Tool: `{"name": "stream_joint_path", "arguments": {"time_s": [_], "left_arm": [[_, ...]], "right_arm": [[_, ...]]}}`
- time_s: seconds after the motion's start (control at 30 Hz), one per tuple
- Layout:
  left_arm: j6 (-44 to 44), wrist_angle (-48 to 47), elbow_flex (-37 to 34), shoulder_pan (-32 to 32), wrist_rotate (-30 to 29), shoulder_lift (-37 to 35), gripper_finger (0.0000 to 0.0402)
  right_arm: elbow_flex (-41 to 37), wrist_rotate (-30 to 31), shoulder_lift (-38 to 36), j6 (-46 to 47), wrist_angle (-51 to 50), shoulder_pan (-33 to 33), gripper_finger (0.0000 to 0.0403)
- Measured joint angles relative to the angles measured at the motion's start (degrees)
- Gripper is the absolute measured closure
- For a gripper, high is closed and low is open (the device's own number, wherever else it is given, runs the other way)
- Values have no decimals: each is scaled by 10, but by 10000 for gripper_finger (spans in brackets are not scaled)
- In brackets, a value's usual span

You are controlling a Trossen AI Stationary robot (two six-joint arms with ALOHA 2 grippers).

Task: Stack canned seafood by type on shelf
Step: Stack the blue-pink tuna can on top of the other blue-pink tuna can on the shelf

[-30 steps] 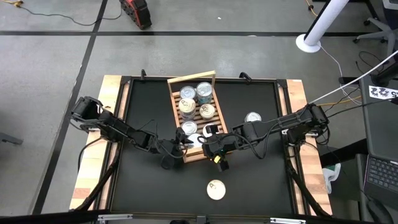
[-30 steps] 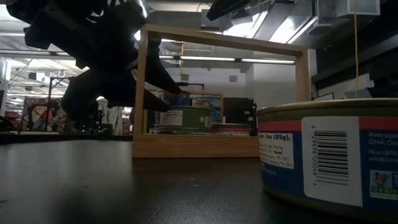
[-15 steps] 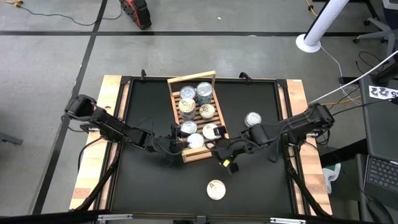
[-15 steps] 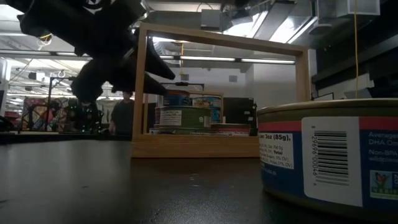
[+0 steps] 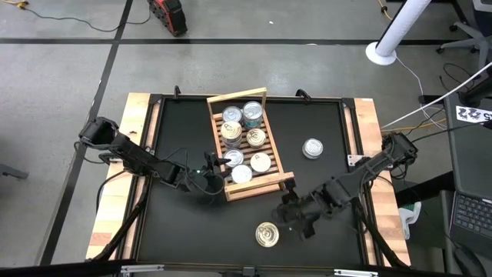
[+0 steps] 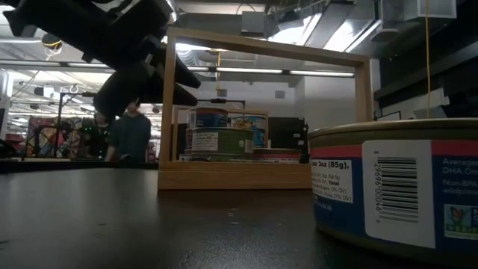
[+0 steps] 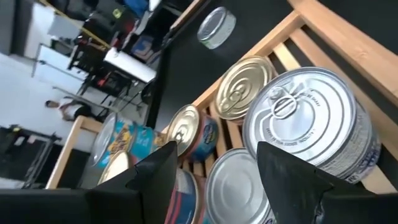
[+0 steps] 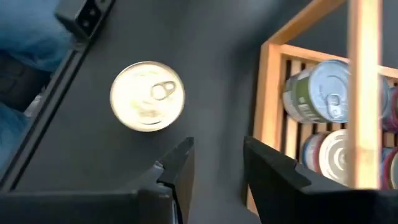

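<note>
While both tools stand released and empty, the right tool [image 5: 296, 218] hovers beside a round gold-lidded tin [image 5: 267, 235] on the matte black surface [image 5: 184, 231]; the left tool [image 5: 217, 163] hovers above the slatted wooden shelf [image 5: 261, 188] of ribbed silver tins [image 5: 233, 158].

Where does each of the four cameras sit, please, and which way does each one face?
High view: above the table, looking straight down on the shelf, both arms, the left gripper and the right gripper.
Low view: at table-top height, looking level across to the shelf and room; a near can fills its right, a dark arm hangs upper left.
Left wrist view: over open jaws onto the shelf's cans.
Right wrist view: past open jaws toward the gold-lidded can, which the high view shares.
</note>
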Motion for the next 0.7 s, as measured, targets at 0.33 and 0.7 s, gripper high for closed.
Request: {"name": "stream_joint_path", "arguments": {"time_s": [0.33, 0.7], "left_arm": [[-17, -1, 0, -33, -82, 0, 183], [-93, -21, 0, -72, -157, 0, 183]], "right_arm": [[0, -19, 14, 96, 3, 39, 265], [0, -47, 39, 167, -8, 87, 265]]}}
